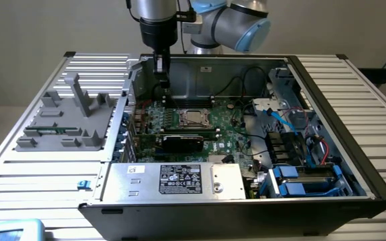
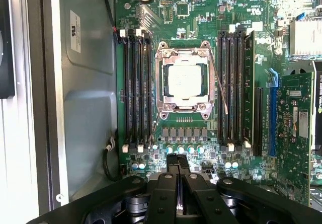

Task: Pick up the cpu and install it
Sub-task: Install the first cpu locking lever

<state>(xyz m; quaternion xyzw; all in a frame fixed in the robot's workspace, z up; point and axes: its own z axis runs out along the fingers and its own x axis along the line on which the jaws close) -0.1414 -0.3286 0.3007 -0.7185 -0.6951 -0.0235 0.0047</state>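
Inside the open computer case [image 1: 327, 108], the cpu [image 2: 185, 79] lay in its socket [image 2: 166, 53]. The jaws hung closed, empty, above the motherboard [image 2: 201, 12]. The grey tray held a green memory module.

Bent at top of exterior view: Universal Robots arm [image 1: 236, 22], silver-grey links, pale blue joint caps. Turned straight down: wrist [image 1: 157, 10], silver section above black body. Hanging vertical below it: claw [image 1: 161, 75], narrow black profile, tips lowest. Closed tight: black fingers [image 2: 171, 169] pressed together along centre line in wrist view, tapering to shared tip. Splayed wide to either side behind them: linkage bars [image 2: 126, 191], pivot bolts visible.
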